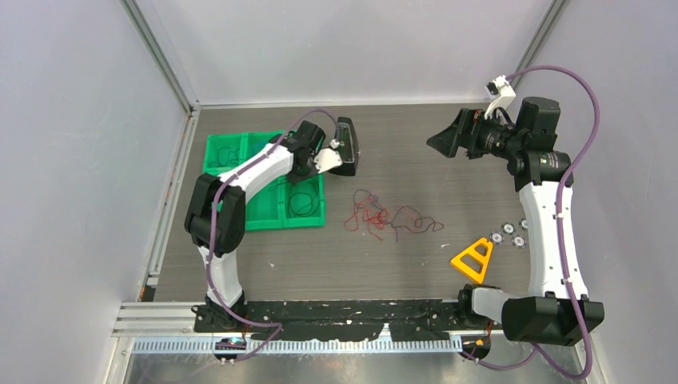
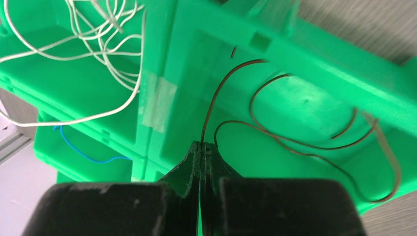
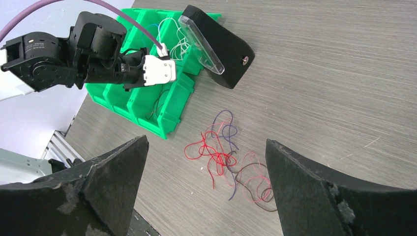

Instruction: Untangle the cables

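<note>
A tangle of red, purple, pink and brown cables [image 1: 388, 218] lies on the table's middle; it also shows in the right wrist view [image 3: 231, 157]. My left gripper [image 1: 345, 148] is over the green bin tray [image 1: 240, 152]. In the left wrist view it [image 2: 204, 145] is shut on the end of a brown cable [image 2: 295, 140] that loops in a green compartment. My right gripper [image 1: 448, 140] is raised at the back right, open and empty [image 3: 206, 141], apart from the tangle.
Other compartments of the tray hold a white cable [image 2: 98, 49] and a blue cable [image 2: 83, 152]. A yellow triangle [image 1: 473, 258] and small white round pieces [image 1: 508, 234] lie near the right arm. Enclosure walls stand on three sides.
</note>
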